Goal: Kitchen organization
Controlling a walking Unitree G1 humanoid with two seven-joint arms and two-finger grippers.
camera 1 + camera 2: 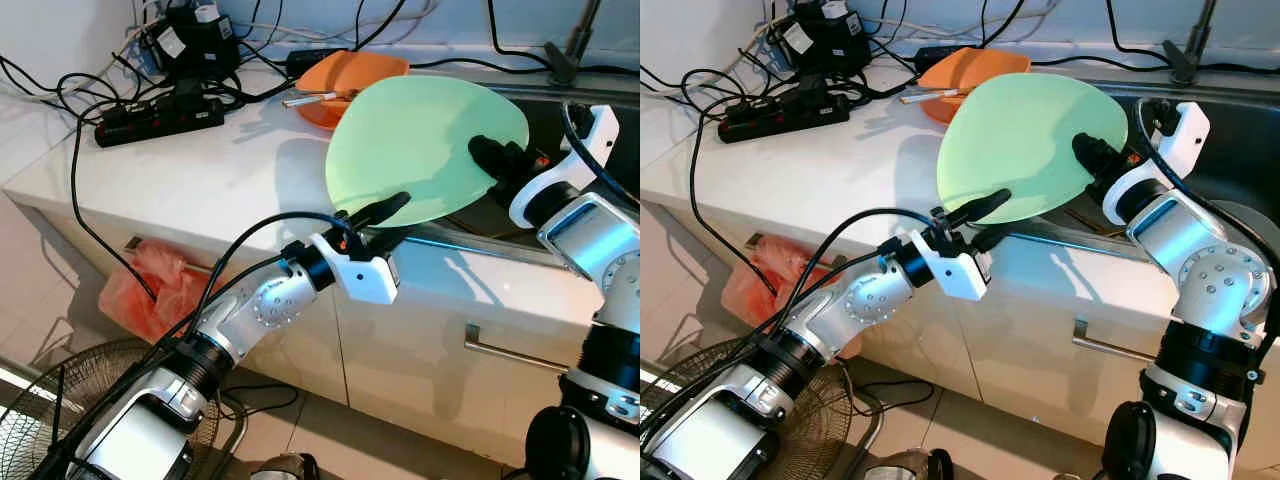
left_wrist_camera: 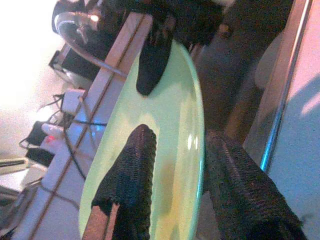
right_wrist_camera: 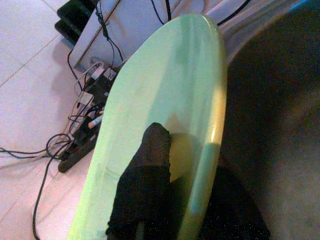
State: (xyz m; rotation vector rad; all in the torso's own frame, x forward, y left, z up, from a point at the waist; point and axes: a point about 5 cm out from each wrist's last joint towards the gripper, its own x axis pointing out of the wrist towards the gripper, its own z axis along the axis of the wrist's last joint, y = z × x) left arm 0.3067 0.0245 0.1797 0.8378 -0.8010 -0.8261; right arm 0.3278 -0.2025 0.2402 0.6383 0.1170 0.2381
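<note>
A pale green plate [image 1: 420,140] is held tilted on edge above the white counter's front edge [image 1: 230,180], next to the sink. My right gripper [image 1: 482,152] is shut on its right rim; in the right wrist view one finger [image 3: 150,165] lies on the plate's face [image 3: 165,90] and the other is behind it. My left gripper [image 1: 398,215] is at the lower rim. In the left wrist view its fingers [image 2: 130,185] straddle the rim [image 2: 165,130] with a small gap, so it is open.
An orange plate [image 1: 350,80] with a utensil [image 1: 315,98] lies behind the green one. A black power strip [image 1: 160,120] and tangled cables fill the counter's back left. The dark sink [image 1: 590,130] is right. Below are a red bag [image 1: 150,290], a fan [image 1: 60,420] and a drawer handle [image 1: 510,350].
</note>
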